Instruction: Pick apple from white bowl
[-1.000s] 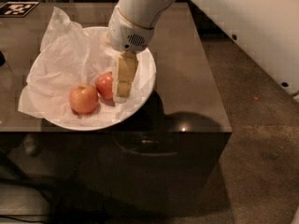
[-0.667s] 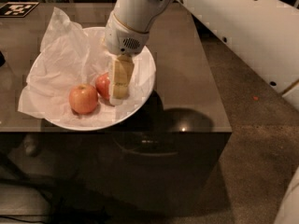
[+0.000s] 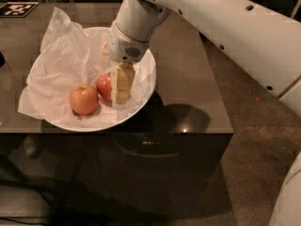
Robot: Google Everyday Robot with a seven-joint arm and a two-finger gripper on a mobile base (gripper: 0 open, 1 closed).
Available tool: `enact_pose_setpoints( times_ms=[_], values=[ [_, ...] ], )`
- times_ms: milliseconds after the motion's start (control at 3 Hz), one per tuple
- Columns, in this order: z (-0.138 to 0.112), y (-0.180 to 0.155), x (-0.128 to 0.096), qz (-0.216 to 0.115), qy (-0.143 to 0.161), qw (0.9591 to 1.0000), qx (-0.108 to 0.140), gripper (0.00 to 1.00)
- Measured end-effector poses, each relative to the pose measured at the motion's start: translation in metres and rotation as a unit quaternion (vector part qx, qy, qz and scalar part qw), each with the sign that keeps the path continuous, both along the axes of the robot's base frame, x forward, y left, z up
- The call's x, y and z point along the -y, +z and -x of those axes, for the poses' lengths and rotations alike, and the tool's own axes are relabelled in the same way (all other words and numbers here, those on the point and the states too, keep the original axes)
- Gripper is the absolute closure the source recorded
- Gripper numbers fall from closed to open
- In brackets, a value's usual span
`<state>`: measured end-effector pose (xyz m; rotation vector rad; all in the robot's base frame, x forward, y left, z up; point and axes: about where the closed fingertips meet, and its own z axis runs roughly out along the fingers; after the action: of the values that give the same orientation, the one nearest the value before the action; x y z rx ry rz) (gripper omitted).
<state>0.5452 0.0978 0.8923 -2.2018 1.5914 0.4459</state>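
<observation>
Small, round, deep-red apple lies on crumpled tissue in the wide glossy white bowl, at 4 o'clock from centre. Not yet lifted, so I judge the pick itself is left to do. Cream two-finger gripper is down at the apple's 3 o'clock, seemingly against it. Cannot tell whether it grips. Paler orange apple sits at 8 o'clock.

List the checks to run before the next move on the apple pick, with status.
1. Gripper lowered inside the white bowl: ok.
2. Gripper at the redder apple, not the paler apple: ok.
3. Apple centred in the grasp: cannot tell, the gripper hides the apple's right side.
4. Tissue paper clear of the gripper: cannot tell.
5. Bowl resting on the table: ok.
</observation>
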Motion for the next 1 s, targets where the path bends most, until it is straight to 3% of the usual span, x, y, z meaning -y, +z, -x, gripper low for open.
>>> enact_pose_setpoints(
  times_ms=[667, 1000],
  values=[
    [-0.0089, -0.0158, 0.0109, -0.007, -0.008, 0.9999, -0.01, 0.0],
    [-0.0089, -0.0158, 0.0108, -0.007, -0.008, 0.9999, -0.01, 0.15]
  ],
)
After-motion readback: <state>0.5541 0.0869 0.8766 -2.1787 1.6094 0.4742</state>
